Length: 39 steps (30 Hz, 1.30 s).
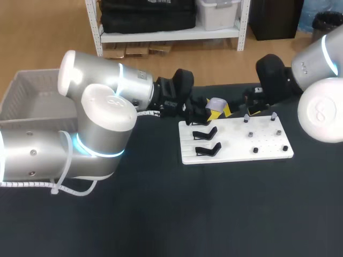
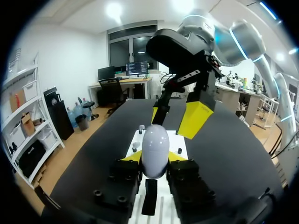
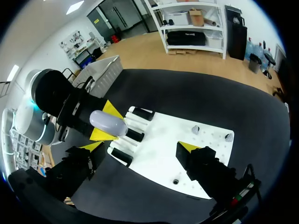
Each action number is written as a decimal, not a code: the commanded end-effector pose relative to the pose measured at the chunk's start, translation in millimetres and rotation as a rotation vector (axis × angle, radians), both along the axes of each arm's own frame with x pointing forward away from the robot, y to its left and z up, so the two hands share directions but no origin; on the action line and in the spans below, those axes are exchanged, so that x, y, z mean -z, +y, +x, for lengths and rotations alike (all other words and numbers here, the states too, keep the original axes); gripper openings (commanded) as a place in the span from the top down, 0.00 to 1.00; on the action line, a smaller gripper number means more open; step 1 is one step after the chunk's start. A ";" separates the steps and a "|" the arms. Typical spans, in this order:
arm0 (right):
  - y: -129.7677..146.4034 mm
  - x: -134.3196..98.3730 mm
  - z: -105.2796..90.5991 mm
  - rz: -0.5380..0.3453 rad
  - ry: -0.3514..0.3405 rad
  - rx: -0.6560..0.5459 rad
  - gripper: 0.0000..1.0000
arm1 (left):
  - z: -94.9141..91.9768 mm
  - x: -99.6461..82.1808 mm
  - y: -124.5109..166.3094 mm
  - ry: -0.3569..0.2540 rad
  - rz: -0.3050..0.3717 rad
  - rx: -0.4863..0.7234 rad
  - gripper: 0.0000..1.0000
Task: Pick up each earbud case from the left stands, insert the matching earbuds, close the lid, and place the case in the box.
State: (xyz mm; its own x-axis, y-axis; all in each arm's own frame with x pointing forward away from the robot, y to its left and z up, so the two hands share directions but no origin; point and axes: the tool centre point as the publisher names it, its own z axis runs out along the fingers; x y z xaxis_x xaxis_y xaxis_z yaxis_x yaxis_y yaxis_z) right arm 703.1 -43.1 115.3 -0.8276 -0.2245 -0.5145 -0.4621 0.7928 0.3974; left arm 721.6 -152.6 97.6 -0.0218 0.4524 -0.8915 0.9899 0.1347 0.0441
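A pale lavender, egg-shaped earbud case (image 1: 216, 103) with its lid down is held above the far edge of the white board (image 1: 236, 155); my left gripper (image 1: 213, 111) is shut on it. In the left wrist view the case (image 2: 155, 150) stands between the yellow tips. My right gripper (image 1: 252, 110) hangs open just right of it, nothing between its fingers. The right wrist view shows the case (image 3: 108, 123) ahead of my open right gripper (image 3: 140, 147). Two black stands (image 1: 205, 133) on the board's left are bare. Small grey earbuds (image 1: 246, 119) sit on pegs at the board's right.
A pale basket-like box (image 1: 32, 101) stands at the table's far left, behind my left arm. More pegs (image 1: 255, 150) dot the board's right half. The near part of the dark table (image 1: 214, 214) holds nothing.
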 end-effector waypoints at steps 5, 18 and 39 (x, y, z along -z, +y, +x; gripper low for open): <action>-0.5 0.6 5.7 0.005 0.007 -0.001 0.00 | -6.3 -0.7 1.6 -0.001 -0.010 0.012 1.00; -6.9 -6.2 11.5 -0.004 -0.009 0.021 0.00 | -16.0 0.1 0.5 0.004 -0.021 0.038 1.00; -101.2 -18.2 18.6 -0.440 -0.094 0.054 0.00 | -0.2 -26.9 4.4 0.032 -0.365 0.058 1.00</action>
State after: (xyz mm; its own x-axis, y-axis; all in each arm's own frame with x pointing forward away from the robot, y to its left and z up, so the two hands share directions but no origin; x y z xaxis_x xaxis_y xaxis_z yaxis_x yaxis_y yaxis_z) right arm 724.0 -146.9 126.6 -0.7937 -0.3987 -0.4595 -0.4814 0.8734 0.0737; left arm 722.2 -149.5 123.6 -0.0413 0.1528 -0.9874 0.9967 0.0761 -0.0299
